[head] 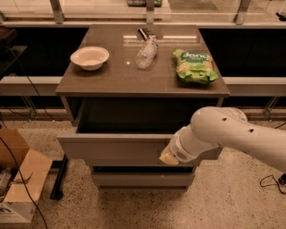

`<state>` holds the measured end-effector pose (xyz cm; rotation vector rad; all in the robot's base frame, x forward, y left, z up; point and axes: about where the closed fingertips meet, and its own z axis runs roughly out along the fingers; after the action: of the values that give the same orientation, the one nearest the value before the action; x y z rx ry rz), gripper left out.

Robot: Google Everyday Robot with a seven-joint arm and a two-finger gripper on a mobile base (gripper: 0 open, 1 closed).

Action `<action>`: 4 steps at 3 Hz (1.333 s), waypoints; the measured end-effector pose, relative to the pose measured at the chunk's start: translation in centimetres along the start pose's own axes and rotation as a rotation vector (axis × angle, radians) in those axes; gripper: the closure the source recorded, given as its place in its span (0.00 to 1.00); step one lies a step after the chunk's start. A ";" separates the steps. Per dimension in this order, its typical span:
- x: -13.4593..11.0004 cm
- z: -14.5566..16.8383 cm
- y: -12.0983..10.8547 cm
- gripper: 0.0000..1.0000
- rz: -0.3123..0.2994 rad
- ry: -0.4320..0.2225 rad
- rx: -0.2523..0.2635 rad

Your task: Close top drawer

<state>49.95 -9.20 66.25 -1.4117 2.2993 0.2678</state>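
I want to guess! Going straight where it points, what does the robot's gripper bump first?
Likely the wide grey top drawer: the gripper seems pressed against its flat front's right part, though depth is unclear.

A speckled beige terrazzo floor (232, 201) is spreading across the bottom of the frame under dim, warm light. A brown cardboard box (20, 179) is sitting at lower left. Pale metal posts (57, 11) are rising along the top edge, above a long dark low shelf (254, 85) that is running behind the grey cabinet with a glossy brown top (120, 76). The gripper (167, 156) is sitting right of centre, at the cabinet's front.
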 end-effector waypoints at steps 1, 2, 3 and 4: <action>-1.6 1.7 -3.2 0.97 -0.008 -0.040 0.089; -2.2 2.5 -4.5 0.75 0.003 -0.064 0.110; -3.2 3.6 -6.9 0.51 0.024 -0.107 0.147; -4.1 4.3 -9.1 0.28 0.030 -0.147 0.181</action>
<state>60.69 -8.49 64.80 -1.2274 2.1672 0.1624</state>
